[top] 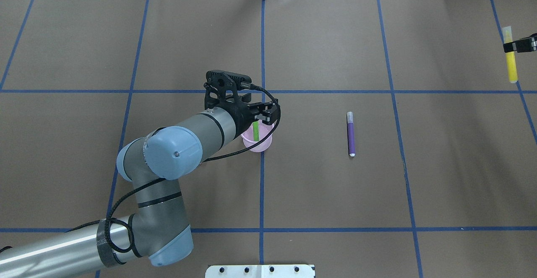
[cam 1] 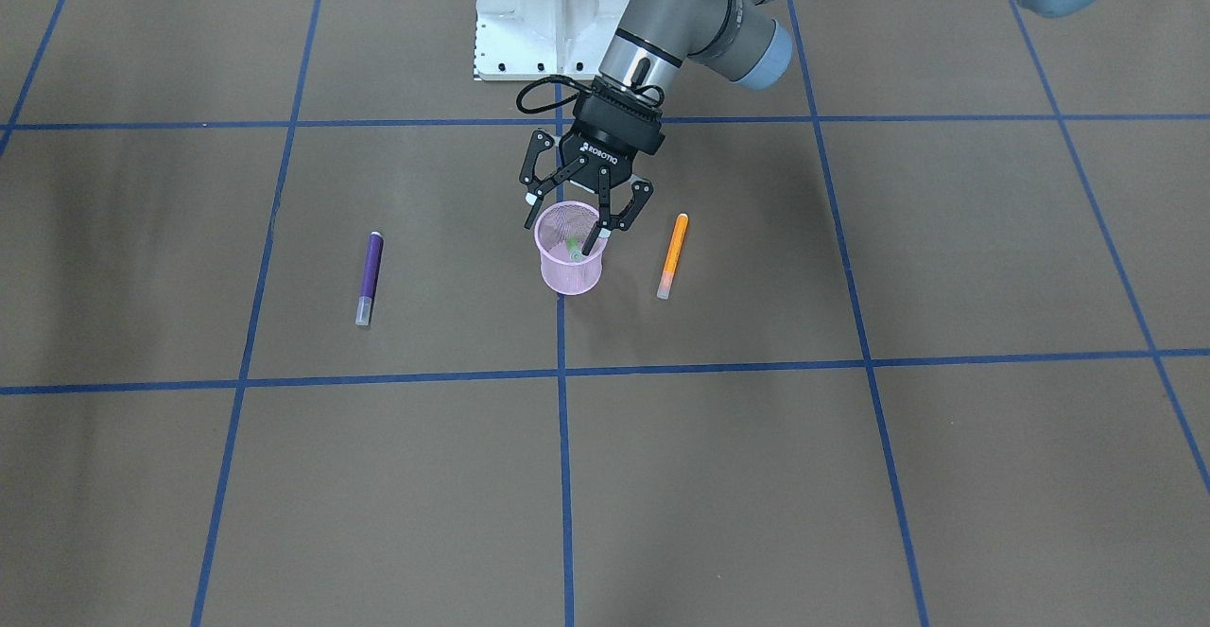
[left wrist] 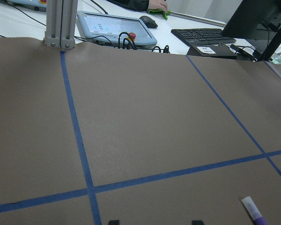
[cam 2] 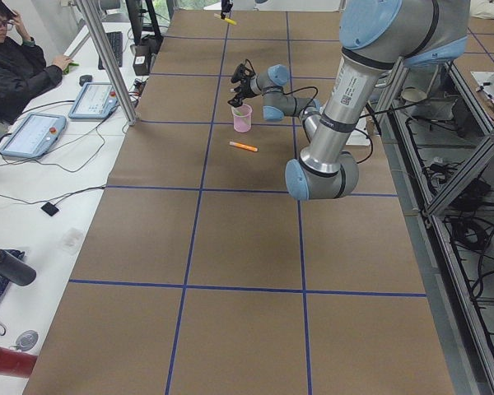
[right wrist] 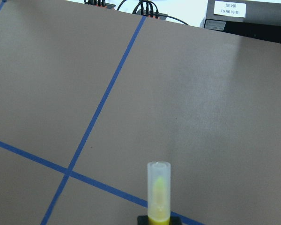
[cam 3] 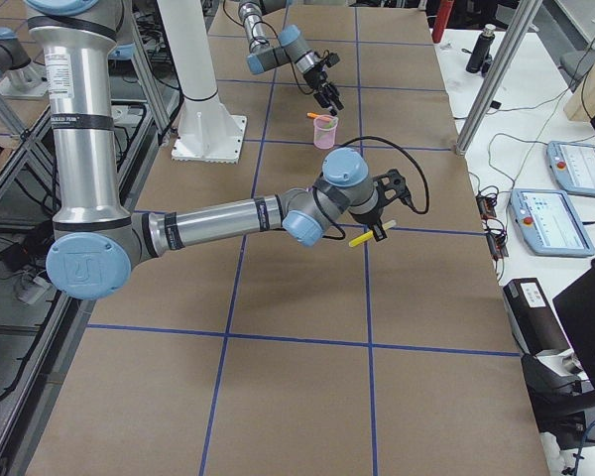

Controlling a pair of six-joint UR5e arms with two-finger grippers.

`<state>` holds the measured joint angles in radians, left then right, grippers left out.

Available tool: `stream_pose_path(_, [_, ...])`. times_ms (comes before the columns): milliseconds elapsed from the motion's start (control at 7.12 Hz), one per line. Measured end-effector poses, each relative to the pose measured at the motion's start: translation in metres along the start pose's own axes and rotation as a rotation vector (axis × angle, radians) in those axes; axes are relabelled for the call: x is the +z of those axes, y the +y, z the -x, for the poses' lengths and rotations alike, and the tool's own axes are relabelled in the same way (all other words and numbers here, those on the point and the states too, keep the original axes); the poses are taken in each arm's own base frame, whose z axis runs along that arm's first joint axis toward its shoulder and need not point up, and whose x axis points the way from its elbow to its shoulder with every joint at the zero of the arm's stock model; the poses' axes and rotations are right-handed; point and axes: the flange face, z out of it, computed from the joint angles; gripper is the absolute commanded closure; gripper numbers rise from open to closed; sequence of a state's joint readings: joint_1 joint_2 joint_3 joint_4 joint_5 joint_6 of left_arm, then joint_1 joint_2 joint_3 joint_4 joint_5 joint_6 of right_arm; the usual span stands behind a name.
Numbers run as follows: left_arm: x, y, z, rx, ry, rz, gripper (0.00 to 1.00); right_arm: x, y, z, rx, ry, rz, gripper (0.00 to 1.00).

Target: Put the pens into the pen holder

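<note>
The pink mesh pen holder (cam 1: pixel 570 263) stands near the table's middle, with the green pen (cam 1: pixel 574 249) leaning inside it. My left gripper (cam 1: pixel 581 227) hangs open just over the holder's rim, its fingers spread and empty. The orange pen (cam 1: pixel 672 256) lies flat beside the holder. The purple pen (cam 1: pixel 369 277) lies flat on the other side, also in the overhead view (top: pixel 351 134). My right gripper (top: pixel 520 44) is shut on the yellow pen (top: pixel 510 60) and holds it level above the table's far right part; the pen's cap shows in the right wrist view (right wrist: pixel 158 192).
The robot's white base plate (cam 1: pixel 553 12) stands at the table's robot side. Blue tape lines (top: pixel 262 185) cross the brown table cover. An operator (cam 2: pixel 16 70) sits at a side bench with tablets and keyboards beyond the table's far edge.
</note>
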<state>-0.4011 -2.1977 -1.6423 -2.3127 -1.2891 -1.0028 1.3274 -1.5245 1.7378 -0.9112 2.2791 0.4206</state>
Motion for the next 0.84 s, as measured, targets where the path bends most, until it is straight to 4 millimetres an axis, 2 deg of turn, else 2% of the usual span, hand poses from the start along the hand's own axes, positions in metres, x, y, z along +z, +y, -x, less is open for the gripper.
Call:
stream_pose_path(140, [0.000, -0.010, 0.008, 0.038, 0.009, 0.023, 0.20, -0.002, -0.005, 0.003, -0.013, 0.001, -0.034, 1.00])
stream_pose_path(281, [0.002, -0.023, 0.024, 0.055, 0.017, 0.081, 0.13, -0.004, -0.009, 0.007, -0.023, -0.006, -0.063, 1.00])
stream_pose_path(562, [0.004, -0.064, 0.070, 0.054, 0.009, 0.268, 0.10, -0.010, -0.018, 0.017, -0.043, -0.028, -0.110, 1.00])
stream_pose_path(843, [0.003, -0.088, 0.107, 0.071, -0.040, 0.427, 0.10, -0.013, -0.035, 0.032, -0.078, -0.056, -0.156, 1.00])
